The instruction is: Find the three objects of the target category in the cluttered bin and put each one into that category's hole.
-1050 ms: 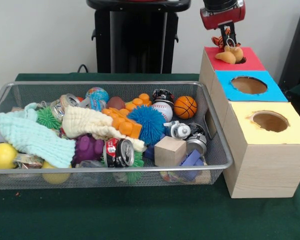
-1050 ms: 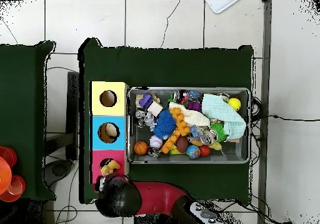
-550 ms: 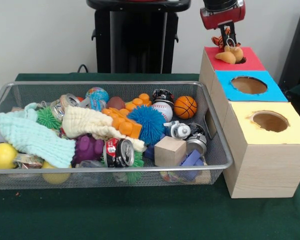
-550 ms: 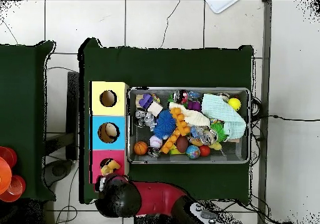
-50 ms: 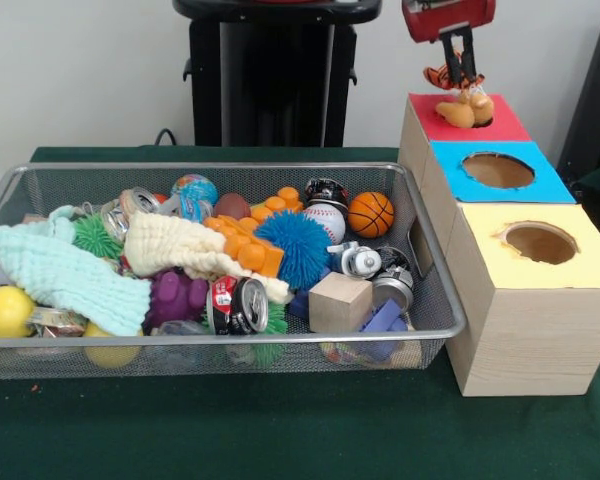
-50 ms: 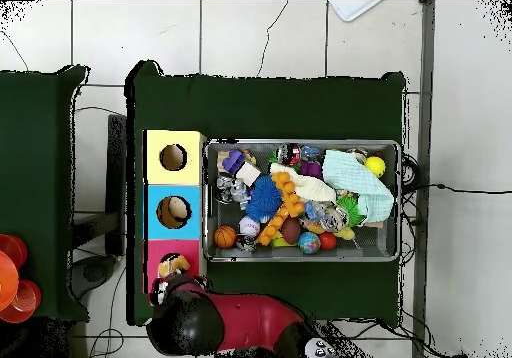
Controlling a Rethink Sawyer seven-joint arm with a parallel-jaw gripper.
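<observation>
A tan and orange plush toy (image 5: 466, 108) hangs over the hole of the red-topped box (image 5: 504, 126), its feet low at the hole's rim. My gripper (image 5: 459, 76) comes down from the top edge and is shut on the toy's striped upper part. From overhead the plush toy (image 6: 173, 266) shows on the red box (image 6: 159, 255), with the arm's black and red head (image 6: 190, 319) just below it hiding the fingers. The wire bin (image 5: 230, 340) to the left is packed with balls, cans, blocks and cloths.
The blue-topped box (image 5: 545, 185) and yellow-topped box (image 5: 590, 265) with round holes stand in line with the red one. In the bin lie a basketball (image 5: 370, 214), baseball (image 5: 326, 221), blue spiky ball (image 5: 293, 247), wooden cube (image 5: 340, 302) and soda can (image 5: 239, 305).
My gripper has risen a little toward the top edge, and the plush toy's feet have stayed at the rim of the red hole. The bin's contents have not moved.
</observation>
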